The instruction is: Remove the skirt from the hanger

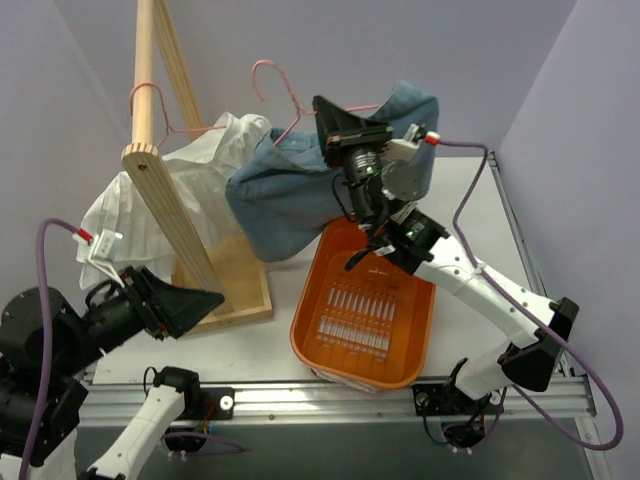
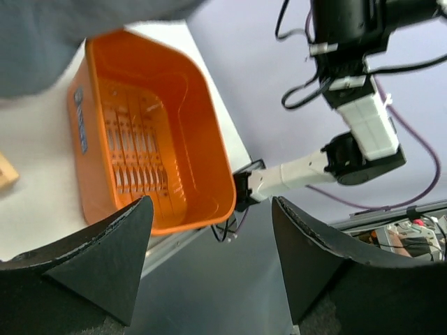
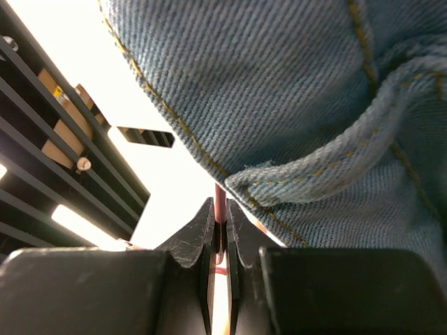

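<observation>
Hanger-holding step: your R pincer (image 3: 218, 218) pinches thin pink wire hanger (image 3: 221, 199), blue denim skirt (image 3: 293, 91) just past its tips; L pincer (image 2: 211, 208) wide, empty. Next, you tug skirt free.

Two hangers (image 1: 150, 98) (image 1: 283, 92), two garments (image 1: 290, 195) (image 1: 205, 160), one basket (image 1: 300, 332), one rack (image 1: 158, 120).

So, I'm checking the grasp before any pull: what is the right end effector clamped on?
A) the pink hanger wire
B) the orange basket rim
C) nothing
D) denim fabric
A: the right wrist view shows the right end effector shut on the thin pink hanger wire, not the denim skirt.
</observation>
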